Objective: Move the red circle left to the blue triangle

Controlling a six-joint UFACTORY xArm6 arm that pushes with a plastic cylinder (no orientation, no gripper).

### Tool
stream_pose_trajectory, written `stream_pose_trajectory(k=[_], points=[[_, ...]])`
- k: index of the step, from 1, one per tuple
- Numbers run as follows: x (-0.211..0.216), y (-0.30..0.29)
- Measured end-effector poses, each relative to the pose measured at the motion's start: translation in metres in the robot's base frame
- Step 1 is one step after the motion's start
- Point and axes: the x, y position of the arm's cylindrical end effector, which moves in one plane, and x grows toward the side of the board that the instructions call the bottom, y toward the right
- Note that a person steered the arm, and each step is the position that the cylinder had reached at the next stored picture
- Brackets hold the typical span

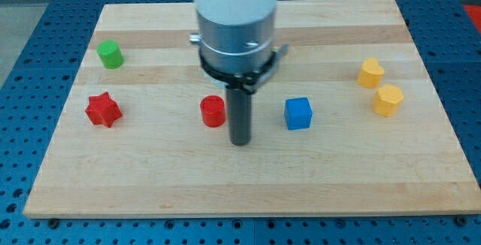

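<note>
The red circle (213, 111) is a short red cylinder left of the board's middle. My tip (240, 141) rests on the board just right of it and slightly toward the view's bottom, close to it; I cannot tell whether they touch. A blue block (298, 113), cube-like in shape, lies to the right of my tip. No blue triangle can be made out. The arm's white and silver body (235, 19) hides the board's upper middle.
A red star (103, 110) lies at the left, a green cylinder (110, 54) at the upper left. Two yellow blocks (370, 73) (388, 100) lie at the right. The wooden board (248, 185) sits on a blue perforated table (30, 19).
</note>
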Motion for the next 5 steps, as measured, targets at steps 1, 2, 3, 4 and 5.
stream_pose_trajectory(k=[1, 2, 3, 4, 5], points=[[-0.035, -0.032], [-0.054, -0.051], [-0.031, -0.058], [-0.049, -0.079], [-0.082, -0.081]])
